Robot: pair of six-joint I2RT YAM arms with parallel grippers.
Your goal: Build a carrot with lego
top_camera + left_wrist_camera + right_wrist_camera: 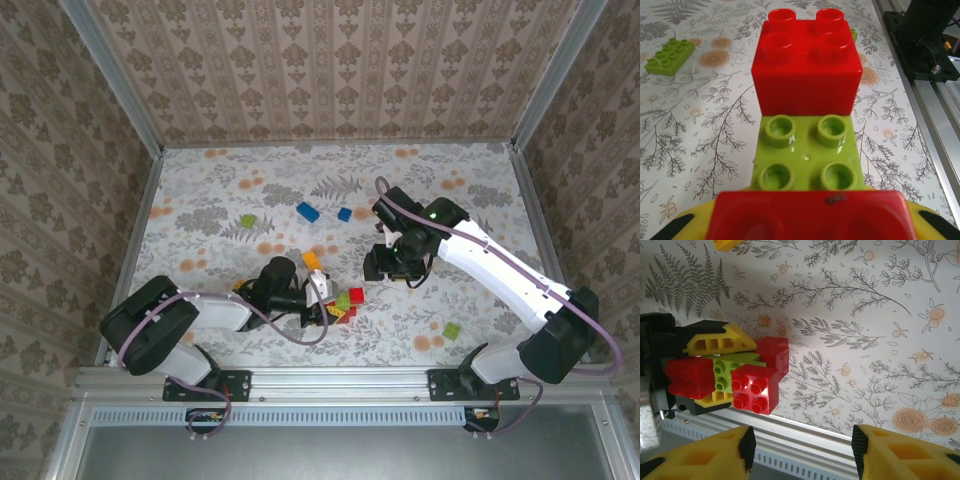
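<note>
My left gripper (322, 298) is low over the near middle of the table, shut on a joined stack of lego (346, 304). In the left wrist view, a red brick (809, 216) sits between the yellow fingers (682, 222). A green brick (807, 155) and another red brick (807, 65) extend beyond it. The right wrist view shows the same stack (735, 372) clamped between the left gripper's fingers (715, 342). My right gripper (800, 445) is open with nothing between its pads. It hangs just right of the stack (387, 266).
Loose bricks lie on the flowered table: two blue (307, 211) (344, 214), a green one (247, 220) further left, an orange one (312, 260), and a green one (452, 330) at the near right. A metal rail (805, 440) runs along the near edge.
</note>
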